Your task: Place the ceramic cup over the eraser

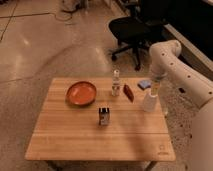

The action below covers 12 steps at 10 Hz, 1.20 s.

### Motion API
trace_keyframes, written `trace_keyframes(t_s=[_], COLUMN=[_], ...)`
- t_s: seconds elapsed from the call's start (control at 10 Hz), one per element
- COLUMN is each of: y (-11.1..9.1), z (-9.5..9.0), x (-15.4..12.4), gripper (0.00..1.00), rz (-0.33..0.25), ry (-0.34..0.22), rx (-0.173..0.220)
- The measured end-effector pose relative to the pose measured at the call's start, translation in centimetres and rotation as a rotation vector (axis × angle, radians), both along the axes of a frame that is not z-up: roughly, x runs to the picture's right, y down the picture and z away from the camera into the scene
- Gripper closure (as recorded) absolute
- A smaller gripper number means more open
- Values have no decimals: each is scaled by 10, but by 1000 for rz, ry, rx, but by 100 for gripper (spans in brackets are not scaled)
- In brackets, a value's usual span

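claw: gripper [153, 91] on the white arm, directly above the cup at the table's right side; contact with its top unclear, grip state cannot tell
cup: plain white tapered ceramic cup [148, 103], upright on the light wooden table [75, 140]
eraser: small upright block eraser [104, 116], black top, whitish-grey below, mid-table, well apart from the cup
nearby: dark red flat oblong piece [128, 92] just left of the cup; light blue flat pad [144, 84] behind it

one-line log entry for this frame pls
phase: reaching for cup | tool: above ceramic cup, contact unclear | cup: standing, table's right side | eraser: uncovered, table centre
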<state>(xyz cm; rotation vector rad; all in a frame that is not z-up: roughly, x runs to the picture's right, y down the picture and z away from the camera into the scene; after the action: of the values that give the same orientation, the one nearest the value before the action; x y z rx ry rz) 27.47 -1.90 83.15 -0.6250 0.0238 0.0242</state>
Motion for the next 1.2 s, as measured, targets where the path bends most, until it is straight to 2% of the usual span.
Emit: trace_keyframes(t_s=[0.2, 0.6, 0.9, 1.2], y=[9, 38, 41, 36], z=[13, 27, 35, 38], x=[8, 28, 32, 22], gripper=[38, 38, 38, 38], rz=[15, 51, 91, 126], ry=[7, 27, 24, 0], rx=[-37, -121, -134, -115])
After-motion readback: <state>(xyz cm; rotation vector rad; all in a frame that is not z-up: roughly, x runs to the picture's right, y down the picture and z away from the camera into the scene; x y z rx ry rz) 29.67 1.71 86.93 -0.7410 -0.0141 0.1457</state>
